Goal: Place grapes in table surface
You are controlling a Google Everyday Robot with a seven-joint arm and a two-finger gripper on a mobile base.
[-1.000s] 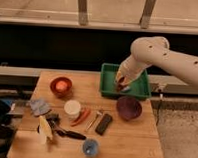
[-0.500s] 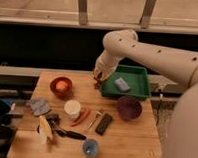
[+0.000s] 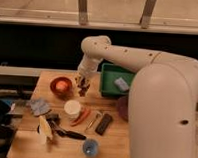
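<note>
Tool [image 3: 82, 86] well above the table [image 3: 114, 144], near its back edge, clenched on dark grapes [image 3: 82, 90] that hang above the wood. Just left of the tool, a red bowl [image 3: 61, 85] with something orange inside. To the right, a green bin [image 3: 108, 79] holding a pale grey object [image 3: 121, 84]. White arm [image 3: 138, 58] arching from the tool up and across to the right, its bulky lower part filling the right side and hiding part of the bin and of a dark purple bowl [image 3: 122, 108]. Nearer the front, a white cup [image 3: 72, 108], an orange-red item [image 3: 81, 116] beside it, a metal utensil [image 3: 94, 121] and a black bar [image 3: 104, 123]. Farther left, a grey-blue cloth [image 3: 39, 106]; below it, a yellowish item [image 3: 44, 129] and a black-handled tool-like piece [image 3: 67, 133]. At the front edge, a small blue cup [image 3: 91, 147].
</note>
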